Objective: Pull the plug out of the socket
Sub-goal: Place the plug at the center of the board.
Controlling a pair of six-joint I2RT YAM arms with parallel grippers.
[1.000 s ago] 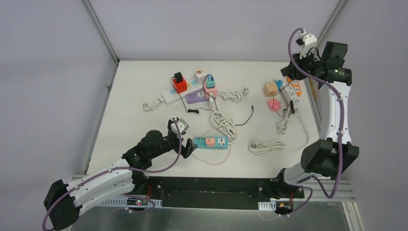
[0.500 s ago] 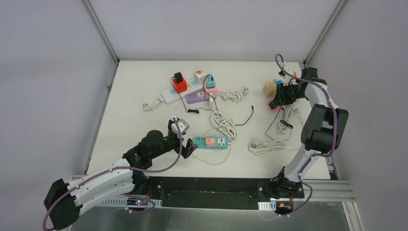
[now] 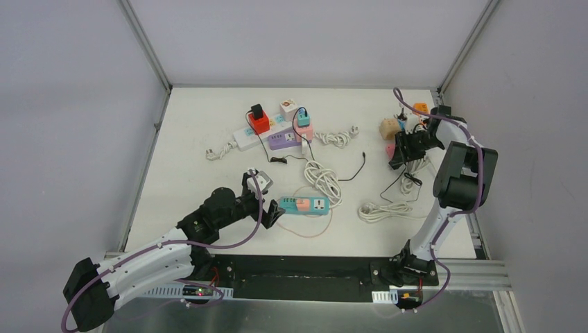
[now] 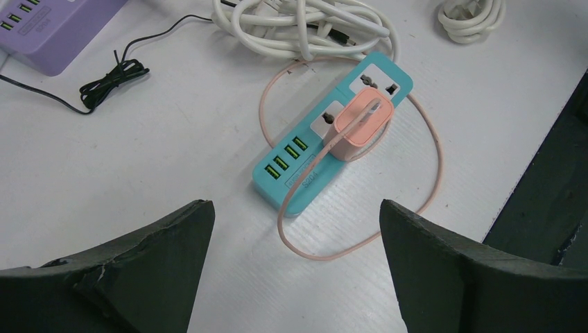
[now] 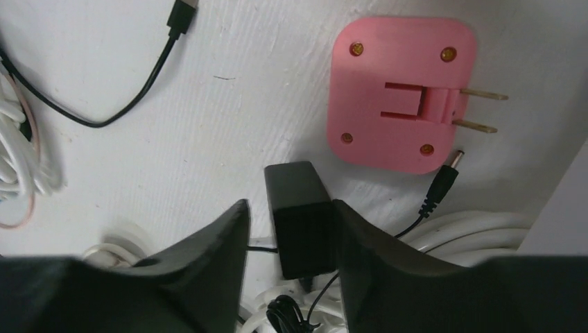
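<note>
While the left gripper [image 4: 292,208] has wide jaws beside the blue power strip [image 4: 312,177] holding a peach plug [image 4: 360,125], the right gripper [image 5: 290,207] flanks a black adapter [image 5: 298,208], jaws' grip unclear.

The left arm [image 3: 149,262] and the right arm [image 3: 435,225] are built alike: glossy white shell links joined by chunky black motor housings, the white shells dotted with small dark fastenings. A purple cable [image 3: 261,205] runs along the outside of the left one, and a matching purple lead [image 3: 399,97] loops along the right. Each stands on a black base [image 3: 409,270]. A small white camera block [image 3: 260,182] sits at the left wrist. The fingers [image 4: 139,270] of the left gripper [image 4: 295,205] are matte black, broad wedges with rough, chipped edges. Those of the right gripper [image 5: 290,205] are the same dark material, only smoother.
</note>
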